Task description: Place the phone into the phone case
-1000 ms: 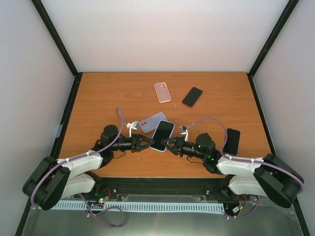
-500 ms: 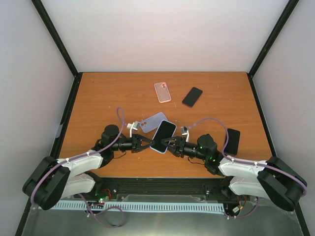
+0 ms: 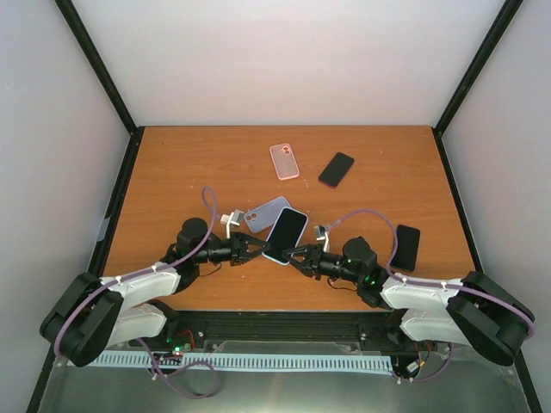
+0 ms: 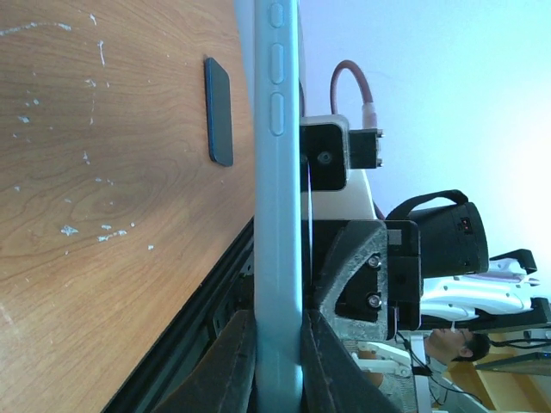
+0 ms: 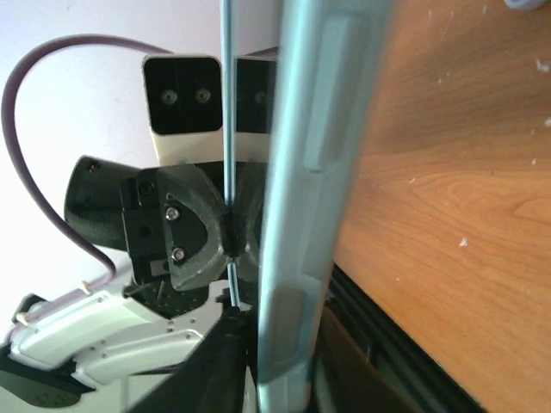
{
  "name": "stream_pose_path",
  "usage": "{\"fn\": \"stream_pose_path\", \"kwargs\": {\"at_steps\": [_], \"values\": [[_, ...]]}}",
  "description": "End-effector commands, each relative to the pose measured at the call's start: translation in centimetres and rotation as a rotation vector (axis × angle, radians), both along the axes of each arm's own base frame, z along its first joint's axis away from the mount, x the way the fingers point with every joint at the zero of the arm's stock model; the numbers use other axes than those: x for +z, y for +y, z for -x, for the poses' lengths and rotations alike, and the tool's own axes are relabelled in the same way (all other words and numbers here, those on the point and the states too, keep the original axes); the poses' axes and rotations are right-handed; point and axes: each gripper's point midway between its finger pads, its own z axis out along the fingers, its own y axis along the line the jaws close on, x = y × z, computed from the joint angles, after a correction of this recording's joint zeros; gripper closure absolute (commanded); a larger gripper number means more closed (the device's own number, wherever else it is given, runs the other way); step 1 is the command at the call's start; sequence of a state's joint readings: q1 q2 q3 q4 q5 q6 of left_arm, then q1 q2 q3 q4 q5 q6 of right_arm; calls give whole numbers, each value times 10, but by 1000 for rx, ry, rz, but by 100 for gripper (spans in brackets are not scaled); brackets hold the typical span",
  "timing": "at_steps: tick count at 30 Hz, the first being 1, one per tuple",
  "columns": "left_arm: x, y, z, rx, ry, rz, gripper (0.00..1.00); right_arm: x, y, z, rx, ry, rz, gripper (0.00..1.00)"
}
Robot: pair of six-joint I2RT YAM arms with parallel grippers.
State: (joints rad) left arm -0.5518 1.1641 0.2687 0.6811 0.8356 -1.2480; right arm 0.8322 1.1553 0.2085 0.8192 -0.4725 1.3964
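I am reading no text, brand, number or sign anywhere; the phone (image 4: 277, 215) in my grip is showing only a plain, unmarked edge.

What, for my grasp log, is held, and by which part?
The light-blue phone with a black screen, pinched at its near end from opposite long edges by the left end effector and right end effector.

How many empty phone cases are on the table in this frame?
2. A pink translucent case lies at the far centre; a lavender case lies nearer, partly hidden by the held light-blue phone. The black slabs look like phones.
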Motion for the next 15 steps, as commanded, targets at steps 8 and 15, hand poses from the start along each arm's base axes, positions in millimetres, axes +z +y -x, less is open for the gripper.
{"fn": "stream_pose_path", "kwargs": {"at_steps": [8,15], "values": [[13,-5,-25,58,-124,-63,100,11,4,4,17,0,-40,97],[18,-10,-1,-85,-151,-34,100,12,0,-1,-13,-59,23,64]]}}
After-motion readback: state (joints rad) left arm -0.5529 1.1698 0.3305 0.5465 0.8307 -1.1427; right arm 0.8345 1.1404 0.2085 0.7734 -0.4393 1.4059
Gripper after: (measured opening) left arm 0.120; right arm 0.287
